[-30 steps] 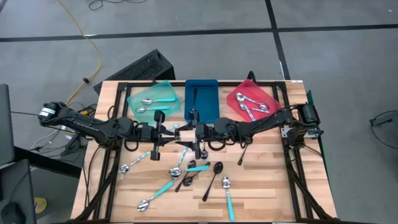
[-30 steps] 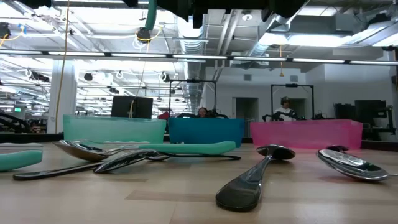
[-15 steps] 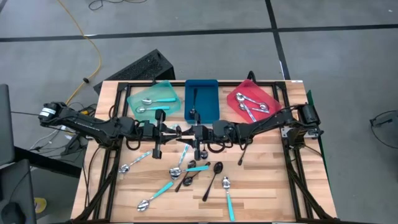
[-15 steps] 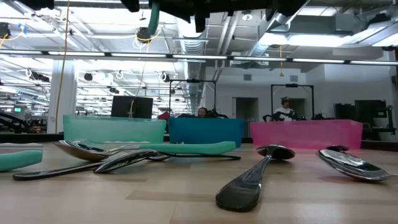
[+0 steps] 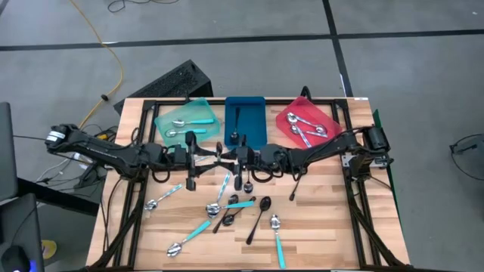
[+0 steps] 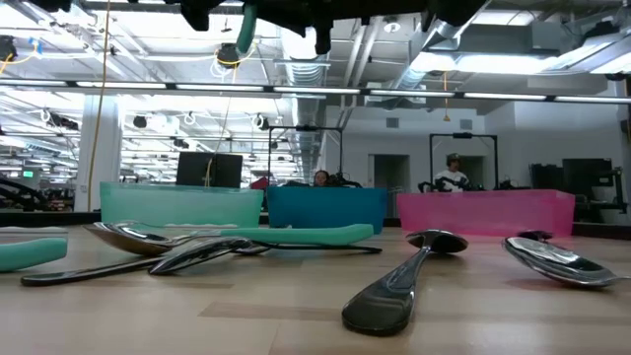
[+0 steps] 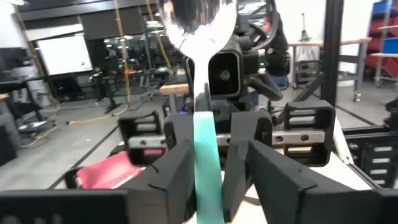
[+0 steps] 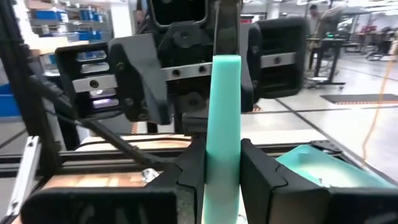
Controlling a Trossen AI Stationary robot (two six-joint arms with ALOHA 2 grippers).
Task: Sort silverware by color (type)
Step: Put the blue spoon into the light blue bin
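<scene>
Mid-handover, the right gripper (image 8: 221, 163) clamps a teal-handled silver spoon (image 8: 225, 118); the left gripper (image 7: 207, 163) stands parted beside it. A few spoons lie in the teal tray (image 5: 163, 121), blue tray (image 5: 257, 113) and red tray (image 5: 283, 119); loose spoons (image 5: 261, 215) await sorting.

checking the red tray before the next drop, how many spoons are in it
3, as far as the high view shows: three silver spoons lie crossed in the middle of the red tray. A fourth could be hidden in the overlap.

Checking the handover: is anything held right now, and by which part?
A teal-handled spoon stands between both grippers above the table. The right gripper holds it by the teal handle; the left gripper flanks the same handle, but its grip cannot be told.
</scene>
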